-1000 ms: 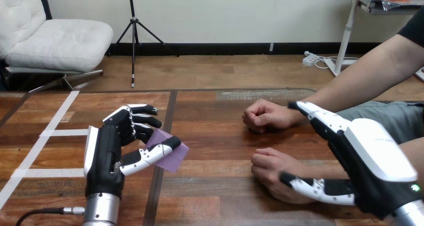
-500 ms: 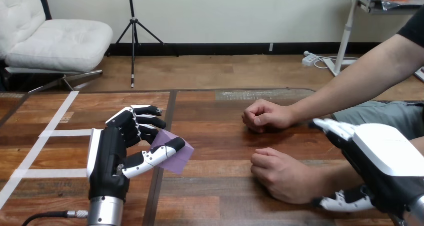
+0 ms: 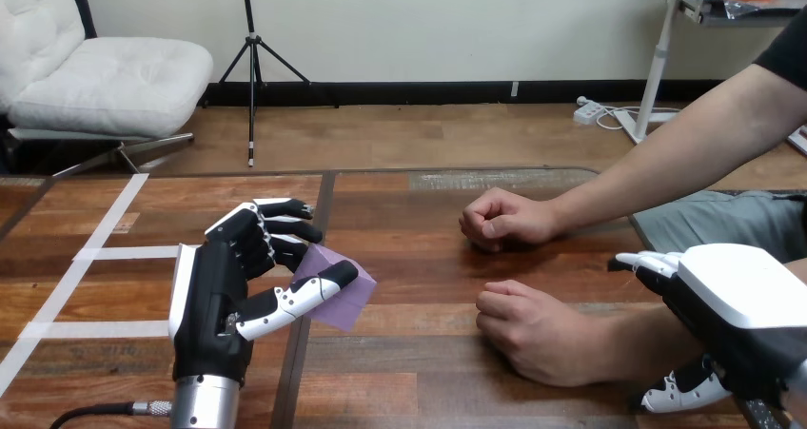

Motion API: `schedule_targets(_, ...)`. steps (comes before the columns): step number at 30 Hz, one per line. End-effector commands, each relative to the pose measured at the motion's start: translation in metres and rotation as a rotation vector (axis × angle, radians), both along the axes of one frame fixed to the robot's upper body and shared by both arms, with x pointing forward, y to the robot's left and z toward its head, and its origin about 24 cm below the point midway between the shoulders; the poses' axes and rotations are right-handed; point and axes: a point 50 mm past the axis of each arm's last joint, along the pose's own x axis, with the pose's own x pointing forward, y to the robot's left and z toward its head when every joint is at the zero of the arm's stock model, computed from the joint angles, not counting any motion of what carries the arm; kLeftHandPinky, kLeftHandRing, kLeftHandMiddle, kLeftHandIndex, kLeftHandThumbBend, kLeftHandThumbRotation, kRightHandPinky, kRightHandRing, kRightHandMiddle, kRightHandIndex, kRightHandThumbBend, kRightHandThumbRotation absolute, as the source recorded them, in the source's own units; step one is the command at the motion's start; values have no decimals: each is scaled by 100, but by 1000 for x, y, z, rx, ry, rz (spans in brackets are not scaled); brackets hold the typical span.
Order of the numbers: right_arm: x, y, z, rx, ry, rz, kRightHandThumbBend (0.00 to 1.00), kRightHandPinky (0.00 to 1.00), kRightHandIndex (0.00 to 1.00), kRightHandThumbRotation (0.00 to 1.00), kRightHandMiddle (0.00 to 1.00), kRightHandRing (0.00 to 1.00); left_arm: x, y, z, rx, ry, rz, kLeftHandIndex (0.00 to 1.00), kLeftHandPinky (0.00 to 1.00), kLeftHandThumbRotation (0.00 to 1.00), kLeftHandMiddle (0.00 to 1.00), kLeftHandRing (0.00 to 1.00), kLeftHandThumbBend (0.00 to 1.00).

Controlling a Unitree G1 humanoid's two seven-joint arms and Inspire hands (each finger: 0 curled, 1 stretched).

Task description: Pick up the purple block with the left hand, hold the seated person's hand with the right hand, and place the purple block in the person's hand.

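Note:
My left hand (image 3: 224, 291) stands upright over the table's left half, shut on the purple block (image 3: 344, 296), which is pinched between its thumb and curled fingers. The block hangs well above the wood, tilted. The person's two hands rest on the table as loose fists: the far hand (image 3: 500, 218) and the near hand (image 3: 533, 329). My right hand (image 3: 738, 320) is at the lower right, over the person's near forearm (image 3: 647, 339). Its fingers point left above the forearm, its thumb (image 3: 678, 393) lies on the near side, and it stays apart from the fist.
The wooden table (image 3: 419, 258) has white tape lines (image 3: 105, 253) on its left part and a dark seam running toward me beside my left hand. Bare wood lies between the block and the person's fists.
My right hand has drawn back to the right along the person's forearm, off the near fist. My left hand has carried the block slightly right. The person's hands have stayed put.

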Motion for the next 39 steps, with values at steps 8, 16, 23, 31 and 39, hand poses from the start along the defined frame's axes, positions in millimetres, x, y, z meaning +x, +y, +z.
schedule_targets(8, 21, 6, 15, -107, -6, 61, 86, 87, 83, 16, 86, 86, 7, -1, 19, -21, -96, -8, 55, 36, 9, 50, 42, 85)
schedule_targets(16, 26, 7, 14, -148, 29, 71, 86, 84, 81, 13, 84, 83, 6, -1, 21, -24, -104, -20, 55, 36, 8, 50, 42, 84)
schedule_targets(23, 32, 10, 12, -181, 56, 64, 86, 82, 80, 10, 82, 82, 5, -2, 23, -11, -123, -24, 55, 37, 9, 50, 43, 84)
schedule_targets(31, 37, 12, 10, -212, 59, 68, 85, 78, 79, 6, 81, 79, 3, -2, 25, -15, -137, -32, 55, 37, 9, 51, 43, 83)
schedule_targets(39, 43, 14, 4, -241, 69, 61, 85, 76, 77, 4, 79, 77, 1, -3, 27, -24, -149, -55, 56, 38, 9, 51, 43, 82)
